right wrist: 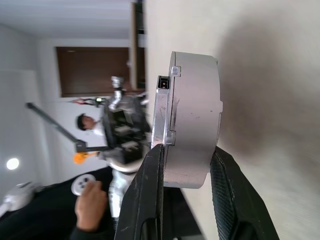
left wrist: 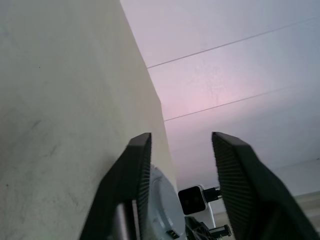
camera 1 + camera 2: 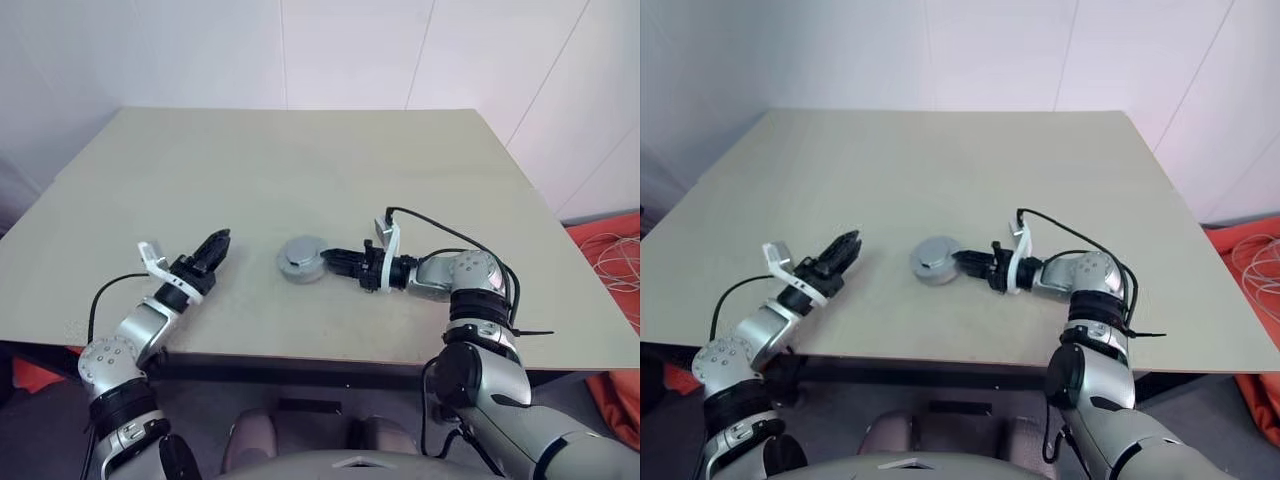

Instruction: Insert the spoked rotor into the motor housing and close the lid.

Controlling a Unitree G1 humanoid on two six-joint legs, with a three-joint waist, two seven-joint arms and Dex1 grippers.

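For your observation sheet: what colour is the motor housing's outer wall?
Plain silver-grey metal, clearest in the right wrist view: motor housing.

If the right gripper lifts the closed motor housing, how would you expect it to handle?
The motor housing looks like solid metal, so probably stiff and heavy for its size. Its smooth round wall may slip or twist between the right gripper fingers. Set flat it sits stable; on edge it would likely roll.

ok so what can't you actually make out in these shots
- Spoked rotor: cannot tell if it sits inside the motor housing; the lid covers the top.
- Housing's lower part in the right wrist view: behind the right gripper, shut on it.
- Housing in the left wrist view: partly behind a finger of the open left gripper.
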